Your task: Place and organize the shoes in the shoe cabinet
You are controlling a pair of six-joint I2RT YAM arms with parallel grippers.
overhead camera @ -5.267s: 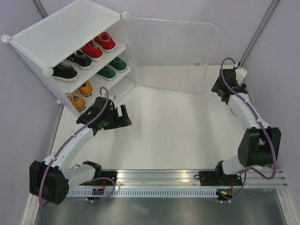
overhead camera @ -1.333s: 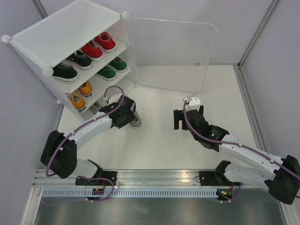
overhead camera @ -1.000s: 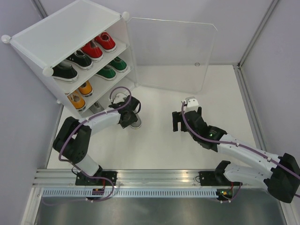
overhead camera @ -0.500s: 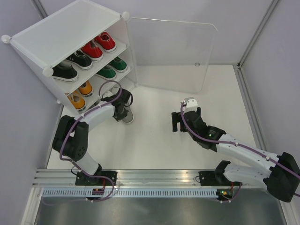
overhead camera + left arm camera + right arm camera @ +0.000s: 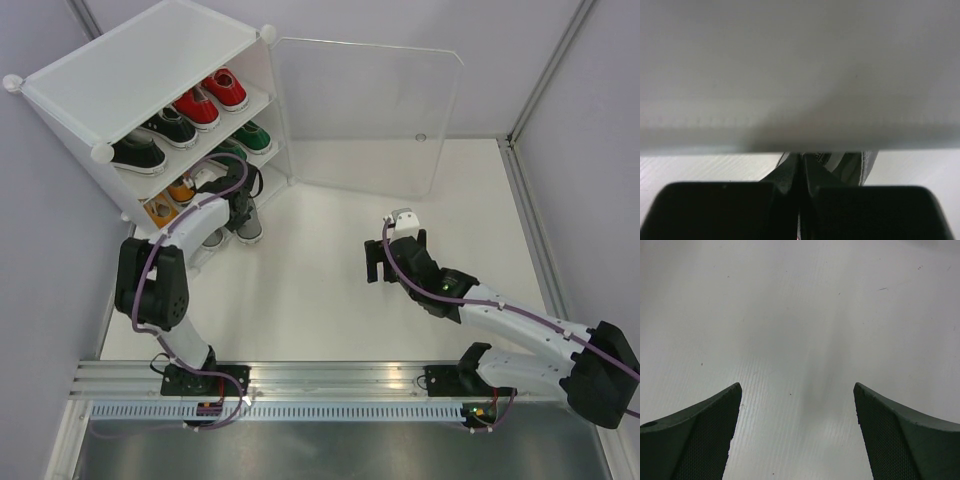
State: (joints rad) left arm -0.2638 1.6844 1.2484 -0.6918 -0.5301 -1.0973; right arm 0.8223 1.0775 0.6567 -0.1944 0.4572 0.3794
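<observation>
Where the matt white surface (image 5: 330, 300) runs back toward the room's far corner, a boxy white translucent plastic shoe cabinet (image 5: 140, 60) stands at the left rear, turned at an angle. Its clear hinged door panel (image 5: 370, 110) is swung wide open along the back. Pale lilac-grey walls (image 5: 40, 300) close in the left, rear and right sides, with slim metal posts (image 5: 545, 70) at the corners. An aluminium rail (image 5: 340, 380) carrying both arm bases crosses the near edge. Seen close from the right wrist, the surface is finely ribbed and flecked with a few dark specks.

The top tier holds black sneakers (image 5: 150, 140) and red sneakers (image 5: 212, 97) side by side. The green sneakers (image 5: 253, 137) sit in the middle tier with the orange sneakers (image 5: 180, 190) beside them, both partly hidden behind the left arm.

The left gripper (image 5: 243, 212) is low at the front of the bottom tier, its fingers pressed together on the edge of a grey canvas sneaker (image 5: 249, 228). That shoe is partly in the lowest tier, its toe end sticking out over the front edge. In the left wrist view the fingers meet without a gap, grey canvas at their tips and a white panel above. A second grey sneaker (image 5: 212, 238) shows under the arm at the mouth of the lowest tier.

The right gripper (image 5: 375, 262) hovers near the middle, well apart from the cabinet. Its fingers are spread wide, with only ribbed surface showing between them.
</observation>
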